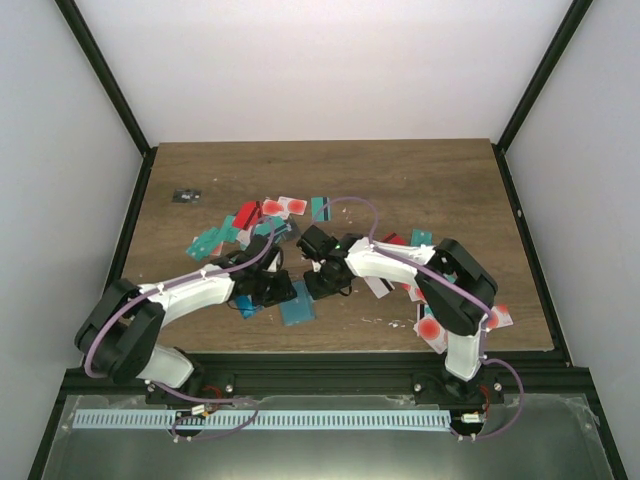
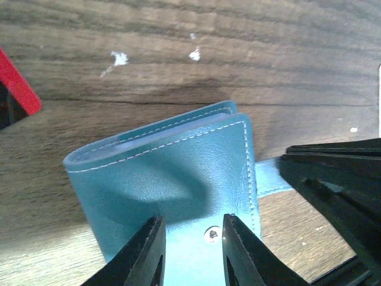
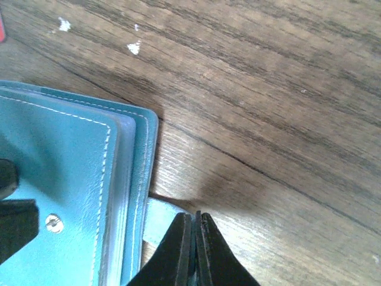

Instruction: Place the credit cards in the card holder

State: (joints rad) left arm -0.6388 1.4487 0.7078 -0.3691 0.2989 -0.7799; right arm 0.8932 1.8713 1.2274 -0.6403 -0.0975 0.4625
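A brown wood-grain tabletop [image 1: 420, 180], matte and streaked dark, carries everything. Bare grain runs ahead of the right claw [image 3: 193, 217] and off to its right. A black frame borders the tabletop's edges.

The holder [image 2: 166, 173] lies flat directly under the left claw [image 2: 193, 223] and just left of the right claw. It is soft teal with a leather-like skin, white stitching along its edges and rounded corners. It is folded shut like a book, and paler leaves show at its open edge, which faces the right claw.

The cards [image 1: 283, 207] are thin glossy rectangles in red, teal and white with red circles. They lie loose and overlapping beyond both claws, and a few more lie beside the right arm's base. One red card [image 2: 18, 83] shows a rounded corner to the left of the left claw.

The left claw's black fingers are spread, one on each side of a small metal snap [image 2: 211, 234] on the holder's cover. Whether they touch the cover is unclear.

The right claw's fingers are pressed together, pinching the end of a pale teal strap [image 3: 159, 217] that sticks out from the holder's open edge.

White specks [image 2: 119, 58] dot the wood ahead of the left claw.
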